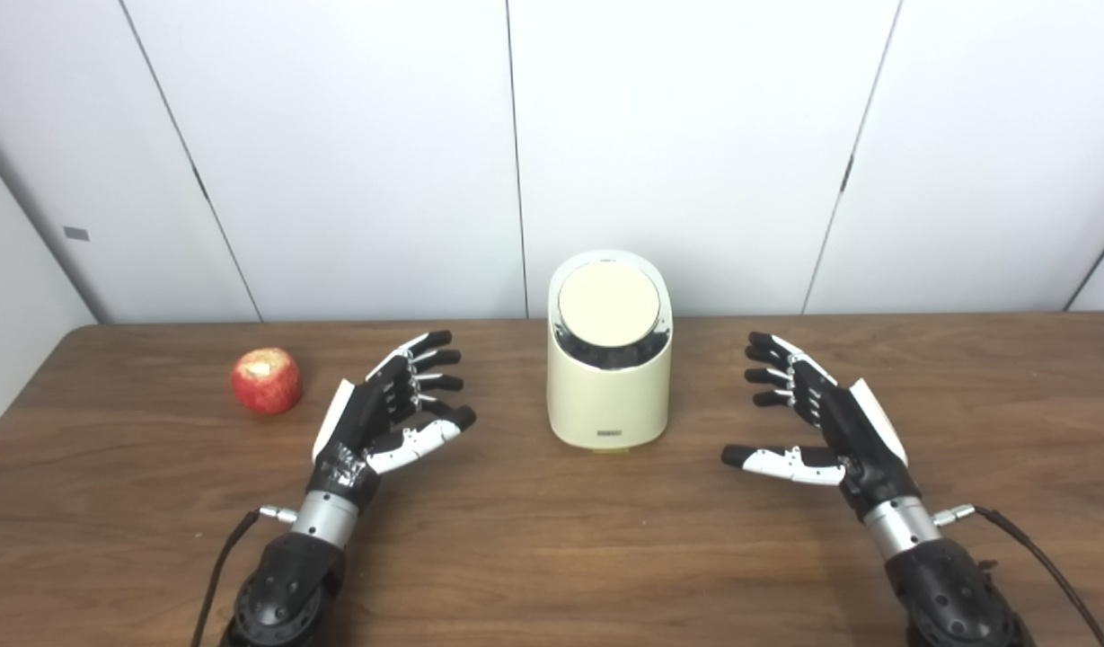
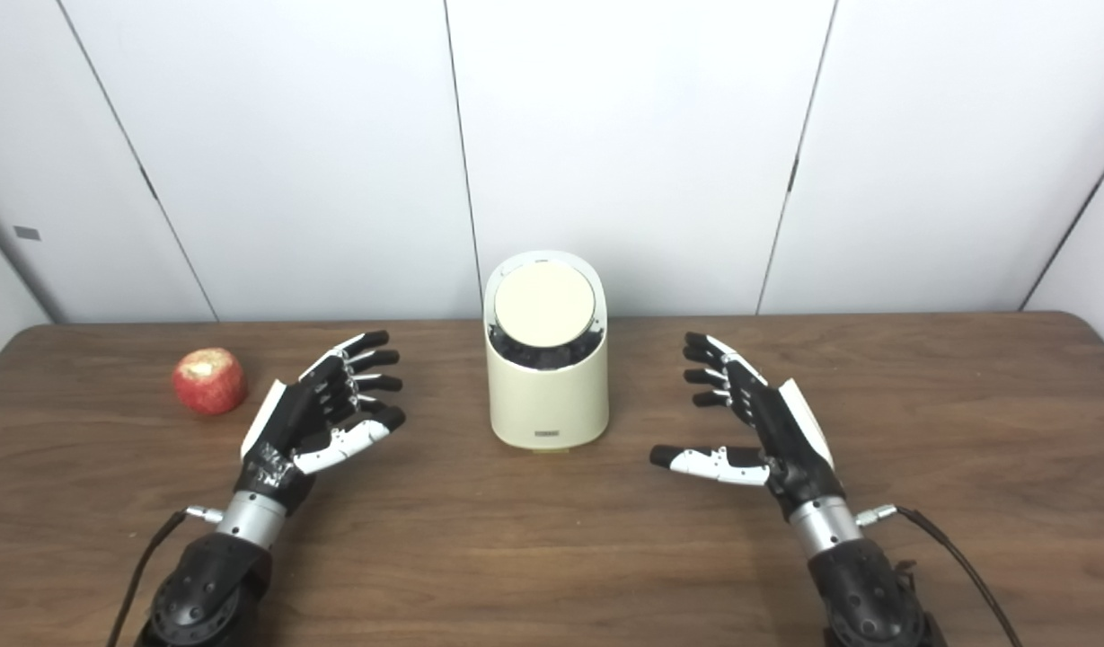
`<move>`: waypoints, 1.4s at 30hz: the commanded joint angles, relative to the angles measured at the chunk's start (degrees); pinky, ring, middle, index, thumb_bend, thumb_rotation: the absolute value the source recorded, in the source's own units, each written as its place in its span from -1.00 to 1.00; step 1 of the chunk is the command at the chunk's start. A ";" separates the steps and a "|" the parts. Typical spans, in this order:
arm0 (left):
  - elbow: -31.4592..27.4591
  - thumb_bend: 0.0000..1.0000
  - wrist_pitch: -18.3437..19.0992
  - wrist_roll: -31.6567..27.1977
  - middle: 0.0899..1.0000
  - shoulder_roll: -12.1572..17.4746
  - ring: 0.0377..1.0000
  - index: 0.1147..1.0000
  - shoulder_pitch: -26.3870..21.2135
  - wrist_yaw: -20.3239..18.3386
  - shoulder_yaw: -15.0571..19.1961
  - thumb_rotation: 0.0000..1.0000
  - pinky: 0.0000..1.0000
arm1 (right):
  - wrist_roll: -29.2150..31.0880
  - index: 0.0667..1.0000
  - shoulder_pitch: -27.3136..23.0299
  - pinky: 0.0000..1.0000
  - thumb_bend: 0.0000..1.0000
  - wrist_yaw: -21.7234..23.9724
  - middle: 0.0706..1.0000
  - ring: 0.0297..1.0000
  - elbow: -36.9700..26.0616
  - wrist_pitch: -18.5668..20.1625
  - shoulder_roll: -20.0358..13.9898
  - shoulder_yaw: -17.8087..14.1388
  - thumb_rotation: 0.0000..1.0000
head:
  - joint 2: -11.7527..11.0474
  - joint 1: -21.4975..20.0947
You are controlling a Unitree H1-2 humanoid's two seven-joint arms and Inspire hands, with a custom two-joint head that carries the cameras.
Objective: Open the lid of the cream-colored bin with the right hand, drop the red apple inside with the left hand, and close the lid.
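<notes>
One apple [image 1: 266,380], one bin [image 1: 609,395], lid [image 1: 609,305] down; left hand [image 1: 383,415], right hand [image 1: 816,418] spread, empty

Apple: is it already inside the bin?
No, the apple sits on the table left of the left hand, apart from the bin, whose lid is shut.

brown table [image 1: 552,557] carries apple [image 1: 266,381], bin [image 1: 609,395] (lid down)

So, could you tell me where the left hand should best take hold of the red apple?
Probably around the apple's round sides, coming from above and its right, where the open left hand waits. It sits upright, clear of the bin.
</notes>
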 commanded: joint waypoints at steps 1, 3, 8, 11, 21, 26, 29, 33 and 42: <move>-0.92 0.50 -1.37 -0.62 0.56 0.61 0.39 0.70 -2.22 0.11 0.18 -0.50 0.12 | 0.41 0.70 -2.47 0.43 0.48 -0.66 0.69 0.59 -1.61 -2.48 -0.79 -0.37 -0.49 | 0.07 0.06; -1.04 0.49 -1.14 -0.83 0.57 0.63 0.39 0.70 -2.22 0.01 0.23 -0.51 0.12 | 0.28 0.71 -2.45 0.43 0.47 -0.70 0.69 0.59 -1.78 -2.31 -0.73 -0.33 -0.48 | 0.07 0.06; -0.99 0.49 -0.92 -0.82 0.56 0.67 0.40 0.69 -2.34 0.12 0.33 -0.51 0.13 | 0.14 0.72 -2.58 0.43 0.47 -0.67 0.69 0.59 -1.55 -2.52 -0.86 -0.27 -0.47 | 0.08 -0.06; -0.58 0.50 -1.19 -1.04 0.57 0.73 0.40 0.70 -2.40 -0.07 0.35 -0.50 0.12 | 0.20 0.72 -2.62 0.43 0.47 -0.71 0.70 0.59 -1.29 -2.64 -0.80 -0.28 -0.50 | -0.09 -0.07; -0.16 0.50 -1.72 -0.74 0.56 0.78 0.39 0.69 -2.51 0.13 0.37 -0.51 0.12 | -1.20 0.75 -4.04 0.44 0.49 -0.19 0.73 0.63 -4.75 1.48 -0.81 0.31 -0.34 | -0.04 0.03; -0.17 0.52 -1.58 -0.67 0.56 0.82 0.39 0.69 -2.37 0.12 0.35 -0.49 0.11 | -4.72 0.75 -8.20 0.40 0.53 1.13 0.75 0.64 -7.84 7.43 -2.26 1.63 -0.27 | -0.06 -0.01; -0.13 0.53 -1.67 -0.81 0.56 0.74 0.37 0.69 -2.23 0.05 0.33 -0.48 0.10 | -6.03 0.74 -10.62 0.44 0.55 1.76 0.74 0.67 -8.18 9.31 -3.04 2.34 -0.21 | -0.06 0.07; -0.53 0.52 -1.66 -0.40 0.56 0.56 0.37 0.69 -1.97 0.33 0.22 -0.49 0.10 | -7.13 0.74 -13.29 0.42 0.58 2.29 0.73 0.67 -8.09 11.10 -3.70 3.14 -0.19 | 0.03 0.29; -0.52 0.49 -1.94 -0.65 0.55 0.73 0.38 0.69 -1.84 0.23 0.41 -0.51 0.11 | -9.19 0.74 -18.63 0.42 0.58 3.64 0.73 0.68 -8.17 13.44 -3.89 5.36 -0.25 | 0.31 0.14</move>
